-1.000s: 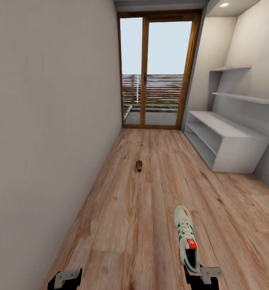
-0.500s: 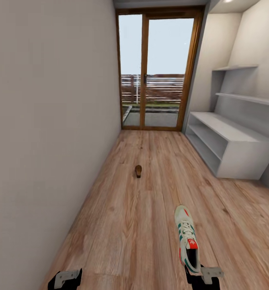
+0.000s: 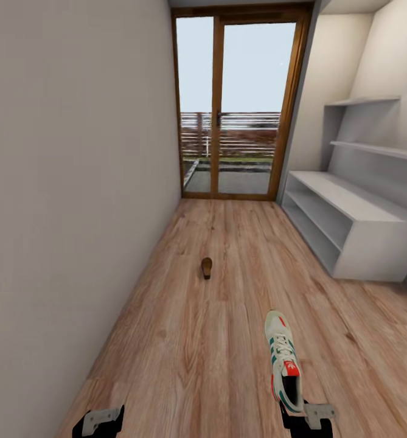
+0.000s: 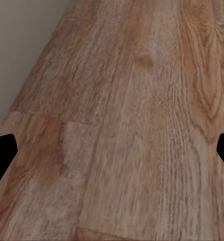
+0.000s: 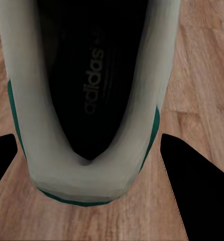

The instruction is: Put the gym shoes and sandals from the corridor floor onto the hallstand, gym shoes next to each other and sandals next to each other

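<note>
Right gripper (image 3: pixel 305 420) — fingers closed on the heel of a gym shoe (image 3: pixel 283 361), holding it. The shoe is held above the corridor floor (image 3: pixel 191 340), toe pointing to 12 o'clock. Left gripper (image 3: pixel 98 421) hangs over bare planks with its fingers wide apart. A brown sandal (image 3: pixel 207 267) lies farther ahead, at about 11 o'clock from the shoe. The shoe rack (image 3: pixel 349 228) stands at 2 o'clock — its shelves bare.
</note>
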